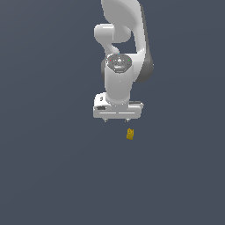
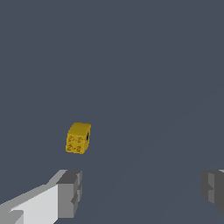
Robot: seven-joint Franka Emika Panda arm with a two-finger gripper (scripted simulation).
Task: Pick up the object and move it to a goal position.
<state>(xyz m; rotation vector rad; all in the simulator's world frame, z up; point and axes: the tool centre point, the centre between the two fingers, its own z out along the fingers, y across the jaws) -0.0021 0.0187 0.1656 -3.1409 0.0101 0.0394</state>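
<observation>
In the exterior view, a white robot arm (image 1: 123,48) is seen reaching down over a plain dark grey bench (image 1: 44,167). Its gripper (image 1: 116,120) is pointed straight down, and only the two short tips of the fingers (image 1: 105,120) can be made out beneath the wide white hand. A small yellow-orange block (image 1: 130,134) is seen just below the gripper, toward the exterior view's right, near the finger on that side. The block is not touched by either finger, and nothing is held between them. Faint lighter marks are visible on the block's face.

In the wrist view, the block (image 2: 78,138) is shown out in front of the gripper (image 2: 142,192), lying clear of it on the grey bench (image 2: 166,65). The fingers (image 2: 70,192) are seen spread wide apart, one grey pad at each side of the picture, with only bare bench between them. The block is placed nearer to the finger with the white housing than to the other one, and beyond its tip. A patterned face with small orange marks is turned toward the camera.
</observation>
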